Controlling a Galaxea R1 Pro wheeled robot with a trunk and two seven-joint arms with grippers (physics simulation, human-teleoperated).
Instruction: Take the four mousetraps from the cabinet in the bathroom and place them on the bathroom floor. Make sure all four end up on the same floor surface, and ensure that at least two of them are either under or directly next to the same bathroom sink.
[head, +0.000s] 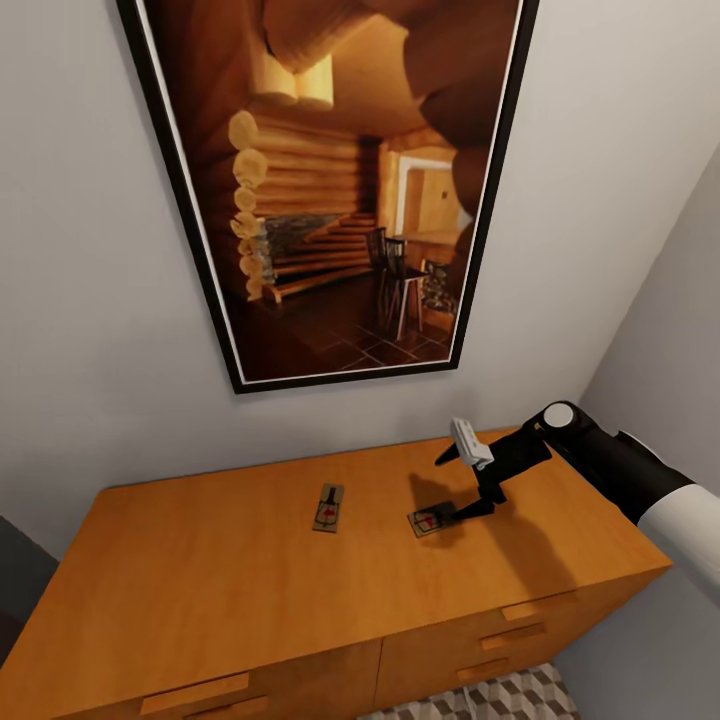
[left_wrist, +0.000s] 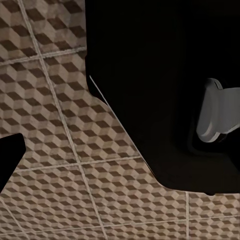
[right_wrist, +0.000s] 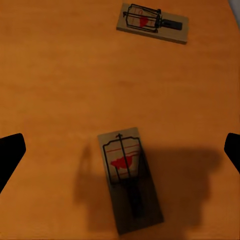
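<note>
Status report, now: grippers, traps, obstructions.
Right gripper open, above near mousetrap on cabinet top. Second mousetrap alongside, untouched. Left gripper over the bathroom floor, state unclear. Nothing blocking the grab.

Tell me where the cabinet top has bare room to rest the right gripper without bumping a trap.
Widest bare stretch: the cabinet top's left half, from its left edge to the left mousetrap. A narrower strip lies between that and the right mousetrap. Crowded: right end, where the open right gripper hangs over that trap.

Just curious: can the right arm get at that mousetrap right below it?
Probably yes. The right gripper hangs open just above the nearer mousetrap, which lies alone on the bare cabinet top, nothing between.
</note>
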